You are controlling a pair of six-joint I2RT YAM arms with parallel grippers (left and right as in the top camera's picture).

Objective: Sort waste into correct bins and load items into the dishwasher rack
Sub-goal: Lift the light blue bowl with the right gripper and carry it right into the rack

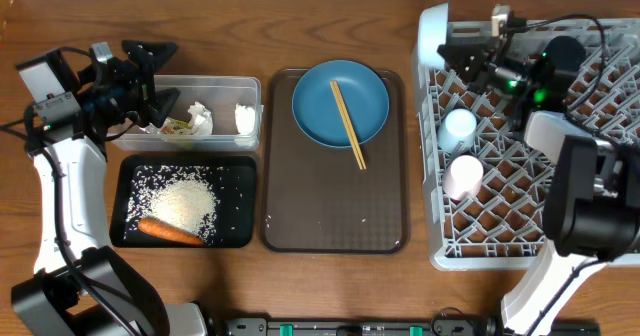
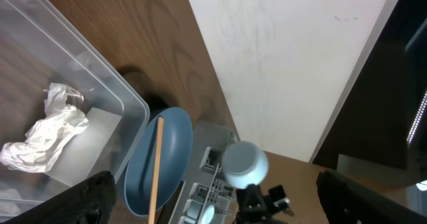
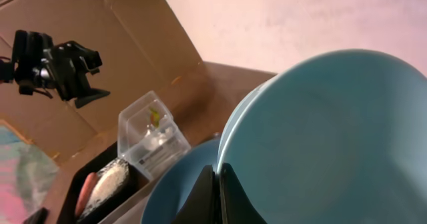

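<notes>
Two grippers: left gripper [image 1: 160, 76] spread wide, empty, above the clear tub [image 1: 215, 79] near the far-left corner of the table [image 1: 330, 16]; right gripper [image 3: 218, 187] seemingly pinches the pale blue bowl [image 3: 333, 137] by its rim over the dishwasher rack [image 1: 520, 206], far-right corner.

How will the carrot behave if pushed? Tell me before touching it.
The carrot looks rigid, so it should move as one piece. Tapered and lying on its side, it would probably roll in a curve rather than slide straight. The black tray wall would likely stop it.
</notes>
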